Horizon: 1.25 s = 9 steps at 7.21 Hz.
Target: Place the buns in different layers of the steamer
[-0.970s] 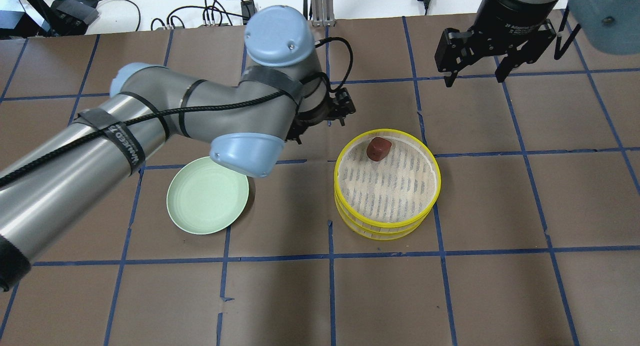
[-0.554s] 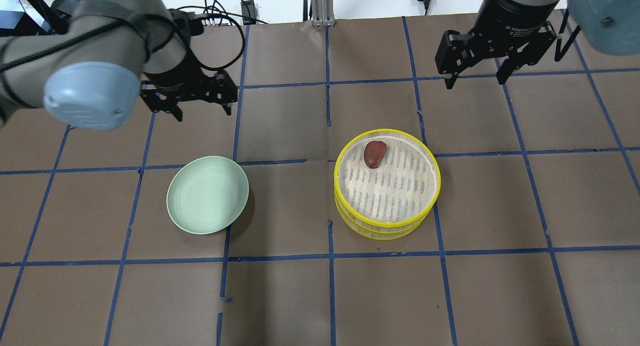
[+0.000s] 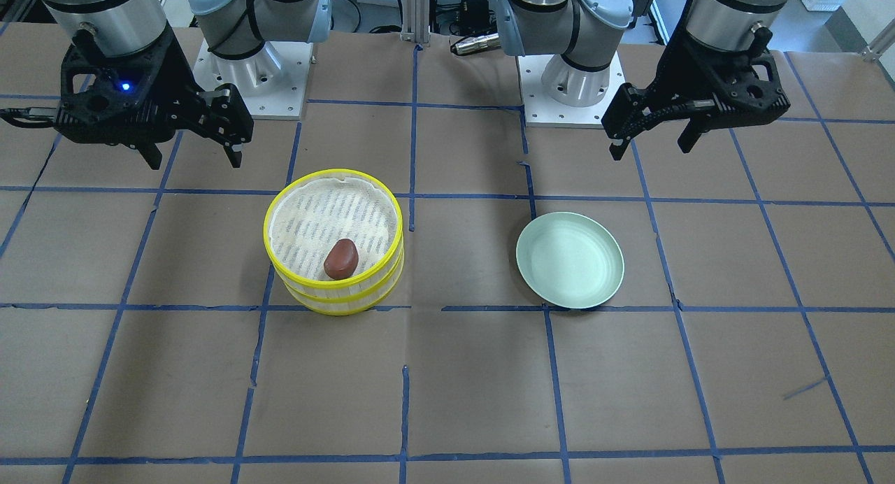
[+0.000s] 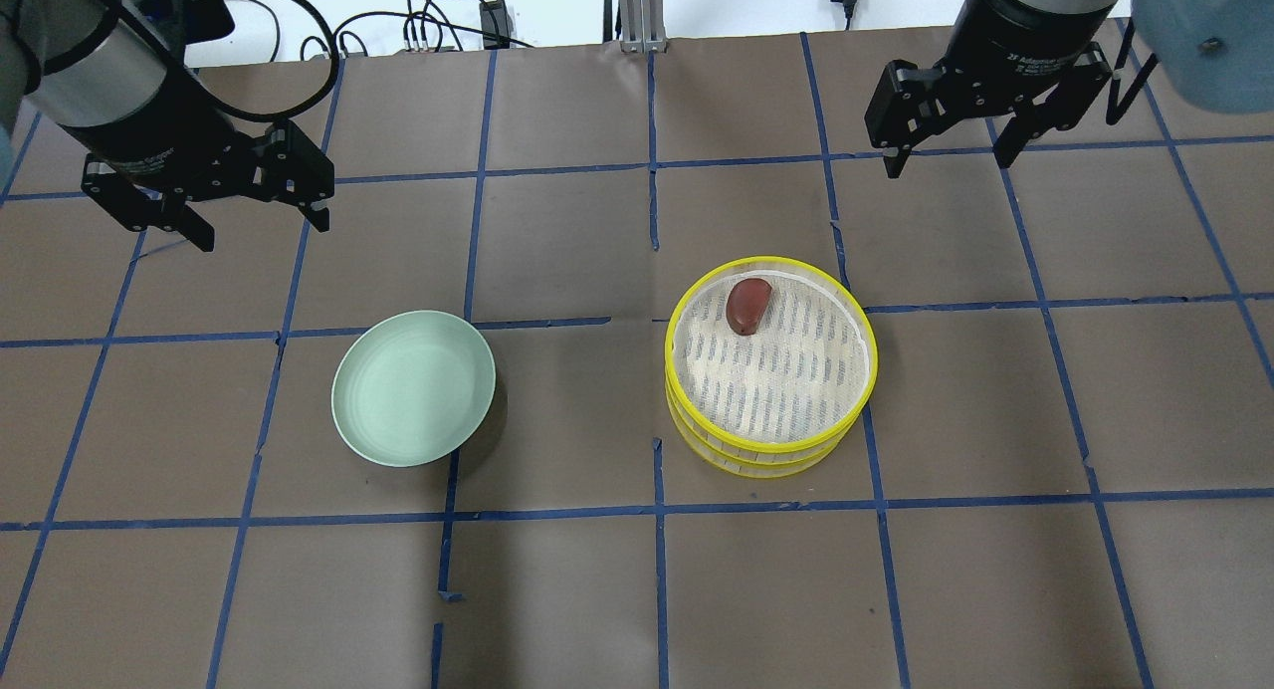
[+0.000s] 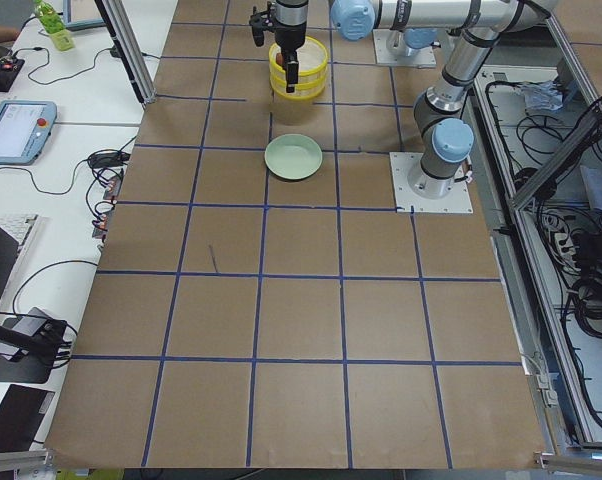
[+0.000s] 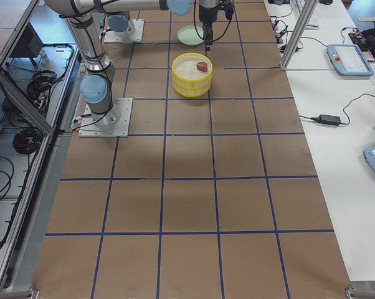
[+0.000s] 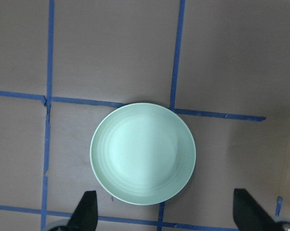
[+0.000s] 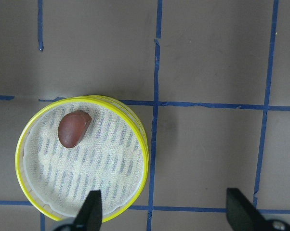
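The steamer's two yellow-rimmed layers point(image 4: 872, 355) stand stacked right of the table's middle; they also show in the front view point(image 3: 268, 225) and the right wrist view point(image 8: 145, 144). The glossy reddish-brown bun point(image 4: 747, 305) lies in the top layer near its rim, and shows in the front view point(image 3: 341, 259) and the right wrist view point(image 8: 73, 128). The white bun is out of view. My left gripper point(image 4: 262, 229) is open and empty, high at the far left. My right gripper point(image 4: 949, 164) is open and empty, beyond the steamer at the far right.
An empty pale green plate point(image 4: 413, 388) sits left of the steamer, below my left wrist camera point(image 7: 142, 154). The brown table is marked with blue tape lines. Cables lie beyond the far edge.
My left arm has swung away from beside the steamer to the far left, its gripper open and empty. The brown bun has settled in the top layer. The right arm has barely moved.
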Motion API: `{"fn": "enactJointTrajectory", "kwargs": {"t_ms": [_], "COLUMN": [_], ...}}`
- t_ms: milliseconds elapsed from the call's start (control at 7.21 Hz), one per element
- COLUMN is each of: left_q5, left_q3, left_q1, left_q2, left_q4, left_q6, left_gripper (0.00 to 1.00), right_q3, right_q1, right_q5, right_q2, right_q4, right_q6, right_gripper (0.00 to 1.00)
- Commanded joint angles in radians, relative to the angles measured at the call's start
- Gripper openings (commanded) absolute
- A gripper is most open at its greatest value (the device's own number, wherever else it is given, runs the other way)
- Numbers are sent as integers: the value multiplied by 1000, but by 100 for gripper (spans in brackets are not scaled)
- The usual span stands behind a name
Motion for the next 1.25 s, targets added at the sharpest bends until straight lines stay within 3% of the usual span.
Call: {"fn": "enactJointTrajectory", "kwargs": {"t_ms": [0, 970, 1109], "left_q5": [-5, -5, -6], "left_q3": [-12, -25, -25], "left_q1": [-14, -94, -94], "left_q2": [13, 6, 6], "left_q4": [-49, -49, -48], "left_q6": [1, 32, 34], "left_gripper": [100, 100, 100], "right_q3": [0, -17, -50], "right_q1": [0, -2, -2], "right_q5": [0, 6, 3], "right_q2": [-1, 0, 11], "right_q4": [0, 12, 74], "right_q6": [0, -3, -3], "right_gripper": [100, 100, 100]}}
